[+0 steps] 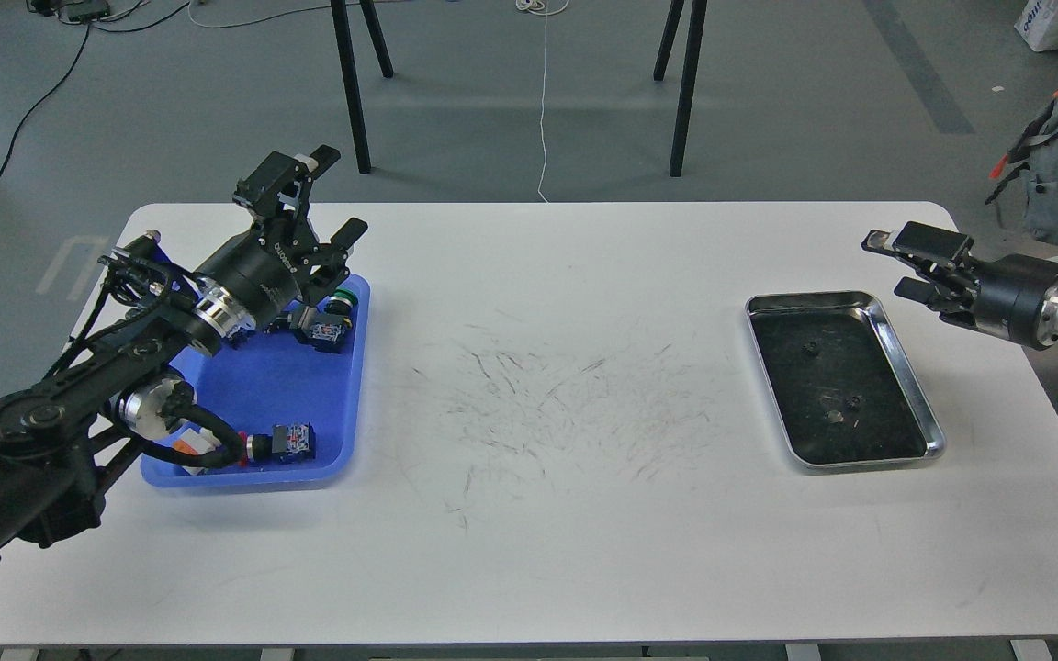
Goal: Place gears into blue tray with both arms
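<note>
- Our left gripper point(332, 197) is hovering over the far end of the blue tray point(263, 390), its two fingers spread wide apart and holding nothing.
- Our left arm is reaching in from the lower left edge, crossing above the tray's left side and hiding part of it.
- Inside the blue tray, push-button switches are lying: a green-capped one point(343, 303) and another point(322, 332) just beside it near the far right corner, and one point(290, 442) near the front rim.
- Our right gripper point(892, 266) is hanging above the table's right edge, just beyond the far right corner of the silver tray point(915, 386); its fingers are standing apart, gripping nothing.
- The gears are sitting on the silver tray's dark floor: one point(810, 348) toward the far end, one point(853, 401) nearer the middle, and a third small piece point(834, 416) beside it that we cannot identify for certain.
- The two trays are resting well apart on the white table point(538, 551), with scuff marks point(547, 395) between them.
</note>
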`<move>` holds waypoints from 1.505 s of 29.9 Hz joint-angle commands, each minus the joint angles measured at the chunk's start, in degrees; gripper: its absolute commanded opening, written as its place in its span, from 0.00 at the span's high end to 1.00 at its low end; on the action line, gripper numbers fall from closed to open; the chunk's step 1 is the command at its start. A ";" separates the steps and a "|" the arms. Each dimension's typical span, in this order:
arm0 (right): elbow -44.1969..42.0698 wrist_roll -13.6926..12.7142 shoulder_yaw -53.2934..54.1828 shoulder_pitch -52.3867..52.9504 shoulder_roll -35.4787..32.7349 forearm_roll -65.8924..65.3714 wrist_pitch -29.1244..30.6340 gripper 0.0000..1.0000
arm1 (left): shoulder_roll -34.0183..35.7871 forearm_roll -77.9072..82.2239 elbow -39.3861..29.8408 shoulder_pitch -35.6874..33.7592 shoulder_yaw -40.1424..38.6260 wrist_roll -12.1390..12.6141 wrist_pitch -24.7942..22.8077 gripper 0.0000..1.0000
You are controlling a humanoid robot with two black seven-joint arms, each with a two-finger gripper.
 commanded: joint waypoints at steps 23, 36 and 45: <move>-7.01 0.00 -19.78 9.03 8.73 -25.82 -6.11 0.02 | -0.14 0.61 0.01 0.22 0.44 0.00 -0.16 0.00; -9.28 0.00 -20.82 9.91 13.83 -36.73 -6.29 0.02 | -0.23 0.70 -0.08 0.31 0.35 0.00 -0.16 0.00; -18.70 0.00 -29.44 11.40 19.55 -36.73 -8.13 0.02 | -0.32 0.70 0.01 0.31 0.44 0.00 -0.16 0.00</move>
